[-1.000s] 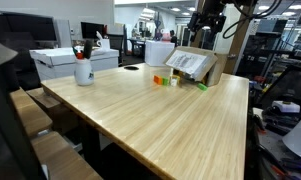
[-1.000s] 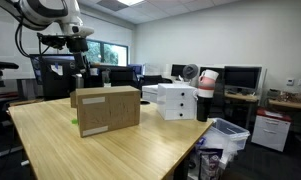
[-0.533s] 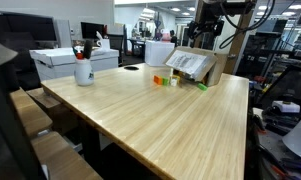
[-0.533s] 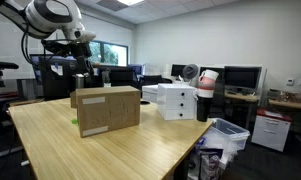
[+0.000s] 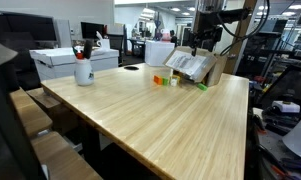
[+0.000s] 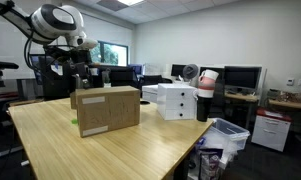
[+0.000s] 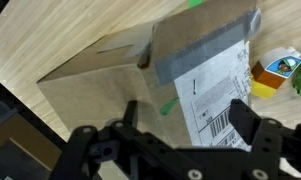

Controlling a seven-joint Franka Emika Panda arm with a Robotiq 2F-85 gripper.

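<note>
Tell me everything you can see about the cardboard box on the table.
The cardboard box is plain brown card, open, with grey tape and a white barcode label on the face toward the wrist view. It sits on the light wooden table, near one end, with small coloured blocks close beside it. The open hand hangs above it, not touching.

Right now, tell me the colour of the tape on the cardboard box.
Grey tape; the wrist view shows it best.
</note>
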